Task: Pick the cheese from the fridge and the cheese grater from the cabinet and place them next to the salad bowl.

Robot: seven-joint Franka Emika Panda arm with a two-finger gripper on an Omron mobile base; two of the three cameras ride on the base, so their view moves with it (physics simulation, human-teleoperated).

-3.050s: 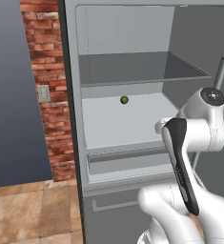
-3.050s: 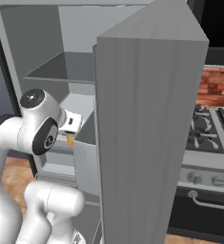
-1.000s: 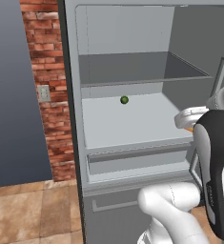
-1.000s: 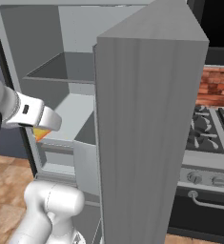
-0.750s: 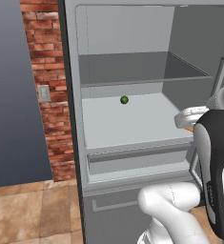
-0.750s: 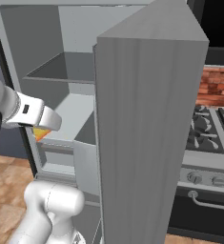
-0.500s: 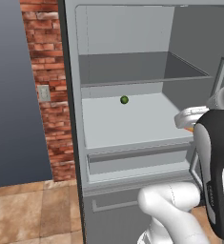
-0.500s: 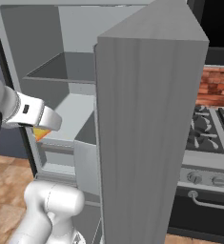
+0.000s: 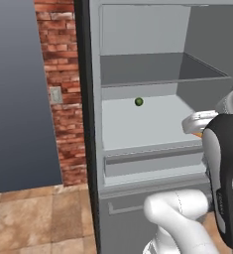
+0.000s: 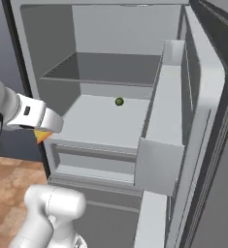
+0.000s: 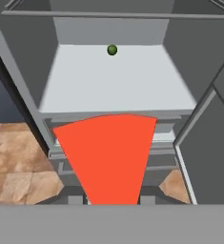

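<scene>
My gripper (image 11: 111, 200) is shut on the cheese (image 11: 108, 152), whose red rind face spreads upward from between the two finger tips in the hand view. From the right base view the gripper (image 10: 45, 127) hangs just in front of the fridge's (image 10: 96, 121) middle shelf at its left edge, an orange corner of the cheese (image 10: 40, 136) poking out below it. In the left base view the gripper (image 9: 196, 124) is at the shelf's right front corner. The cheese grater, the cabinet and the salad bowl are out of view.
A small dark green ball (image 9: 139, 101) lies at the back of the middle shelf. The fridge door (image 10: 183, 121) stands open on the right with its inner bins facing me. A brick wall (image 9: 58, 89) and a tiled floor (image 9: 33, 218) lie left of the fridge.
In the right base view the fridge door now shows its inner side instead of its outer face. After an early move, the arm and the cheese have stayed where they were.
</scene>
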